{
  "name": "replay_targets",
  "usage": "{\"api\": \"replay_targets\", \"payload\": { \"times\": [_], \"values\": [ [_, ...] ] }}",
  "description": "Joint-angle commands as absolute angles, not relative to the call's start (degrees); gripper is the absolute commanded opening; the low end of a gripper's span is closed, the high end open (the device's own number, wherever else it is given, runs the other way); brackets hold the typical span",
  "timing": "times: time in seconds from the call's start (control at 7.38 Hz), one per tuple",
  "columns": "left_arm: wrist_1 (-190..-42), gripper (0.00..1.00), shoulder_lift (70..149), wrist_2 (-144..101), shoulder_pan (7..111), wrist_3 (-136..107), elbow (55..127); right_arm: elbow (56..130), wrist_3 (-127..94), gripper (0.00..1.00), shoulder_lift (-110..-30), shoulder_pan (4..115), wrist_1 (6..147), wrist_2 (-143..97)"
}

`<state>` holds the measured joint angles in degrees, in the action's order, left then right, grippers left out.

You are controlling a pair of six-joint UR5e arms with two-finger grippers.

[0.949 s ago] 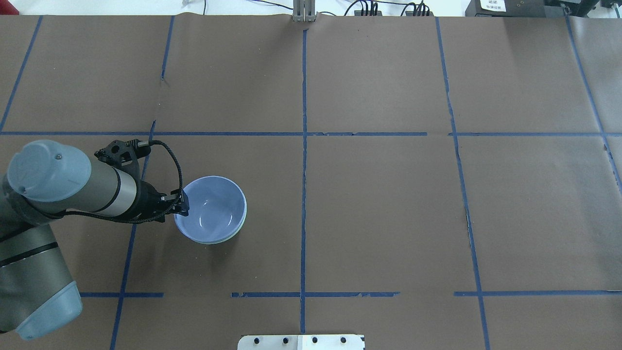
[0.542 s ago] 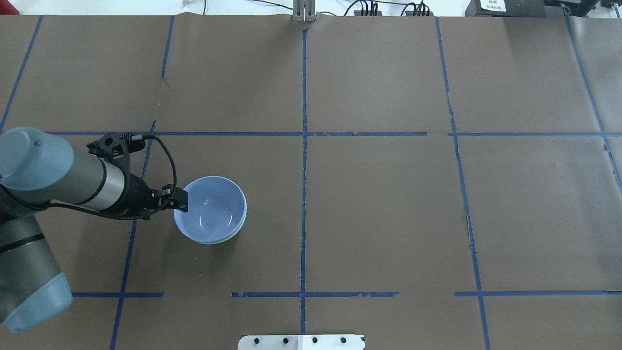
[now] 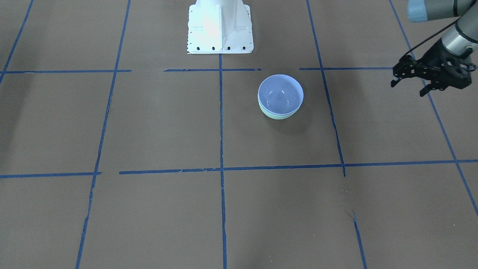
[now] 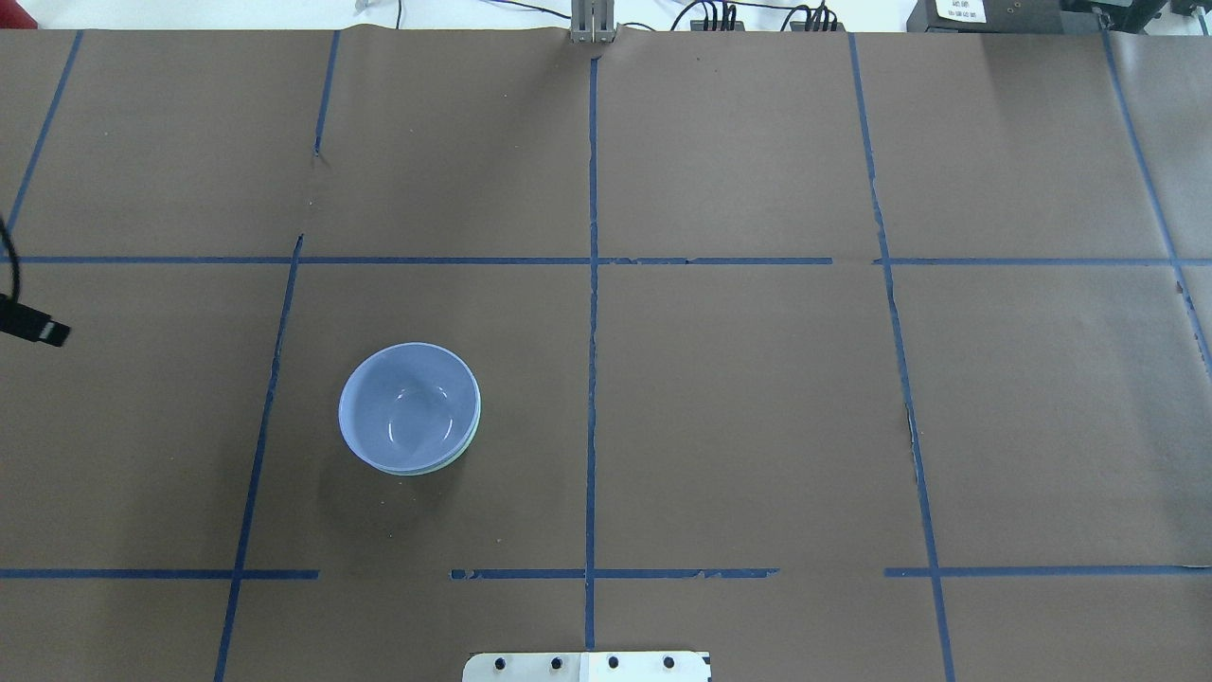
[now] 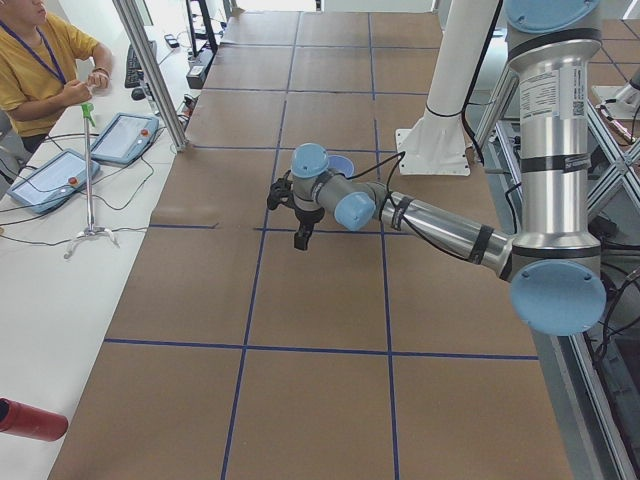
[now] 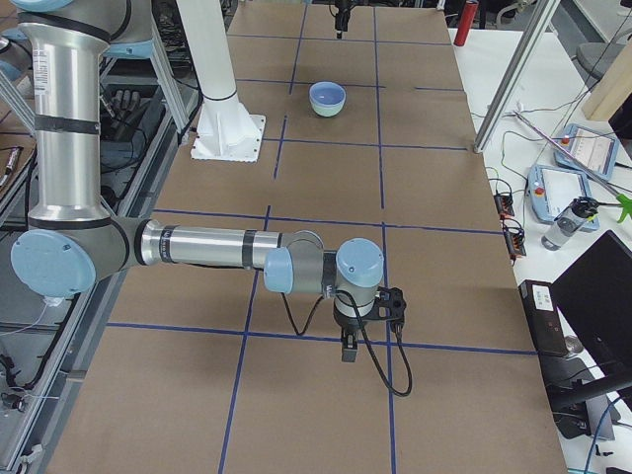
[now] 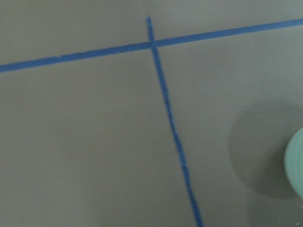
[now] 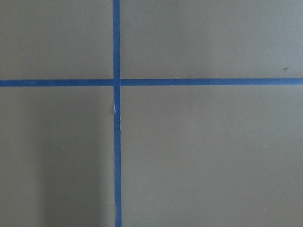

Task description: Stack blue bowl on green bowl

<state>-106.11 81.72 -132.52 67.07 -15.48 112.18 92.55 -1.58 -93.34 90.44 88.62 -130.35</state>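
The blue bowl [image 4: 409, 403] sits nested inside the green bowl [image 4: 467, 447], of which only a thin mint edge shows. Both stand upright left of the table's middle; the front-facing view shows the blue bowl [image 3: 280, 93] and the green bowl [image 3: 278, 116]. My left gripper [image 3: 407, 89] is open and empty, well off to the side of the bowls. In the overhead view only one of its fingertips [image 4: 38, 329] shows at the left edge. The left wrist view catches the green bowl's side [image 7: 296, 163]. My right gripper [image 6: 346, 348] hovers far from the bowls; it is open.
Brown paper with a blue tape grid [image 4: 592, 284] covers the table. The robot's white base [image 3: 219, 26] stands at the near edge. An operator [image 5: 40, 60] and tablets [image 5: 125, 135] are beyond the far edge. A red bottle [image 6: 466, 18] stands at the table's left end.
My left gripper has let go of the blue bowl's rim and drawn back to the left, almost out of the overhead view. The nested bowls have not moved.
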Motion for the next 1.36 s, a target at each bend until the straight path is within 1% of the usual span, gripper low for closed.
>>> {"api": "replay_targets", "payload": {
  "times": [0.0,0.27,0.41,0.54,0.68,1.22],
  "values": [
    [-103.03,1.00,78.23,-132.80,77.83,-0.66,107.77,92.55,-1.58,1.00,-93.34,90.44,88.59,-130.34],
    [-91.55,1.00,78.75,-132.80,84.60,9.19,107.31,92.55,-1.58,1.00,-93.34,90.44,88.59,-130.34],
    [-90.02,1.00,78.58,-132.98,87.34,9.66,107.23,92.55,-1.58,1.00,-93.34,90.44,88.59,-130.43],
    [-90.35,1.00,78.40,-134.11,87.80,9.67,106.62,92.55,-1.58,1.00,-93.34,90.44,88.59,-130.34],
    [-90.53,1.00,78.49,-133.95,87.80,9.75,104.18,92.55,-1.58,1.00,-93.34,90.44,88.68,-130.34],
    [-90.97,1.00,78.49,-133.77,87.89,9.76,104.24,92.55,-1.58,1.00,-93.34,90.44,88.68,-130.34]
  ]
}}
